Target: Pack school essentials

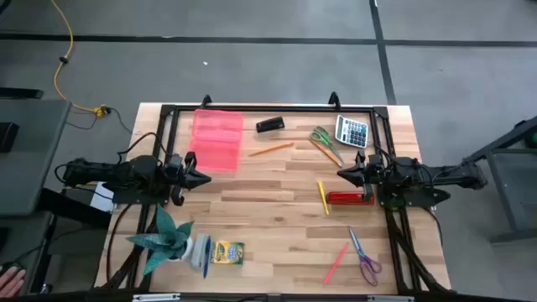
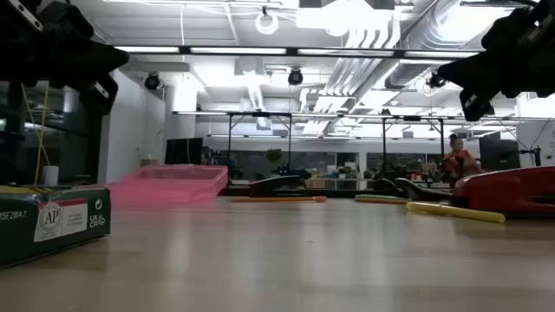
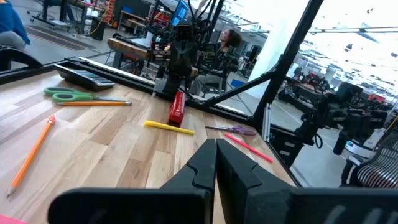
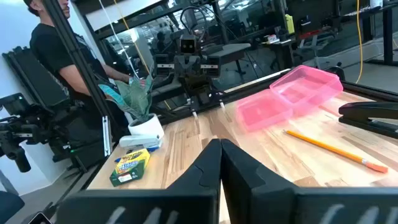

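Nothing is packed yet — the pink case [image 1: 217, 138] lies open and empty at 11 o'clock on the table [image 1: 277, 210], just beside the left gripper [image 1: 204, 178], whose fingers are pressed together on nothing. The right gripper [image 1: 343, 174] is likewise closed and empty; green scissors [image 1: 324, 141] lie at its 11 o'clock, yellow pencil [image 1: 322, 197] at 7 — all loose

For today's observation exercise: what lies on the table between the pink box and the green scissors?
In the high view, the orange pencil lies between the pink box and the green scissors; a black stapler sits just behind.
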